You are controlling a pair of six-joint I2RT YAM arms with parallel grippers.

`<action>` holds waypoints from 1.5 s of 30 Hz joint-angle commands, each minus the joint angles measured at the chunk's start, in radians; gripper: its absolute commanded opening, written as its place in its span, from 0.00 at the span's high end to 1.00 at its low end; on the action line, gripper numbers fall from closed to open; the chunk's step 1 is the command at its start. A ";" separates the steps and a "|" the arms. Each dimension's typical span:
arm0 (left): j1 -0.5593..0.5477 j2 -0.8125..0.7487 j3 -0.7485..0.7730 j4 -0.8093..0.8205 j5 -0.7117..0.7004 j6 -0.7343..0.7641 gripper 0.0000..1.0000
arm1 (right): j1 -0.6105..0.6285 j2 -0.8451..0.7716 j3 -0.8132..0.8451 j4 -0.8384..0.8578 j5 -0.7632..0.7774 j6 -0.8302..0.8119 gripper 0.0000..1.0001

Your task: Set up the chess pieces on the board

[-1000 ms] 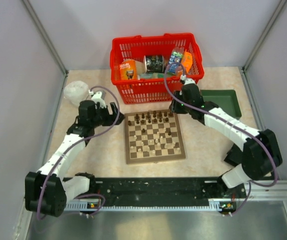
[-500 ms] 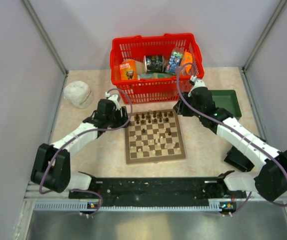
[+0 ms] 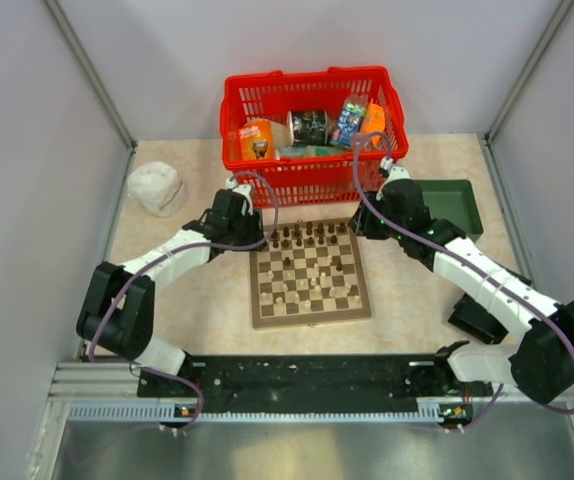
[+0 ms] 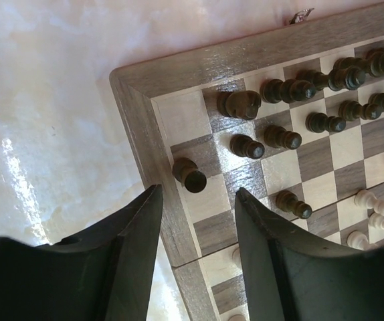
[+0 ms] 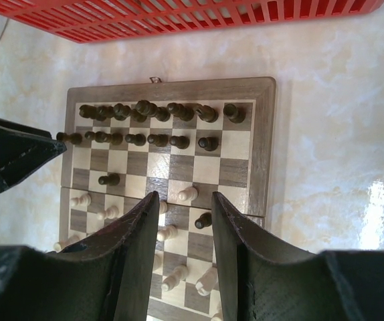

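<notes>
The board (image 3: 310,318) lies mid-table with dark pieces (image 3: 307,235) mostly in its far rows and pale pieces (image 3: 302,290) scattered nearer. My left gripper (image 3: 250,233) is open and empty over the board's far left corner (image 4: 138,134). Its jaws (image 4: 199,194) frame the border, just short of a dark rook (image 4: 189,175) standing at the border's edge. My right gripper (image 3: 353,226) is open and empty above the far right of the board (image 5: 262,147). A pale pawn (image 5: 187,194) and a dark pawn (image 5: 203,220) show between its fingers (image 5: 185,200).
A red basket (image 3: 312,130) with packaged goods stands right behind the board. A green tray (image 3: 447,200) is at the back right, a white crumpled lump (image 3: 155,187) at the back left. A black object (image 3: 472,315) lies by the right arm.
My left gripper has swung right, from near the white lump to the board's far left corner. My right gripper shifted slightly right a second ago and has since held still.
</notes>
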 commanded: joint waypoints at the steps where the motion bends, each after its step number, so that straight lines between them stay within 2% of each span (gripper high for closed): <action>1: -0.006 0.021 0.055 -0.007 -0.032 -0.006 0.49 | -0.007 -0.017 -0.003 0.020 -0.006 0.006 0.62; 16: -0.031 0.079 0.110 -0.042 -0.059 -0.023 0.67 | -0.005 -0.009 -0.010 0.027 -0.012 0.007 0.62; 26: -0.048 0.105 0.141 -0.084 -0.104 -0.017 0.67 | -0.007 -0.010 -0.010 0.025 -0.010 0.001 0.62; 33: -0.051 0.114 0.150 -0.082 -0.114 -0.017 0.82 | -0.007 -0.010 -0.011 0.026 -0.010 0.000 0.62; 45: -0.052 0.180 0.228 -0.098 -0.154 0.000 0.82 | -0.008 -0.012 -0.031 0.039 -0.020 0.013 0.62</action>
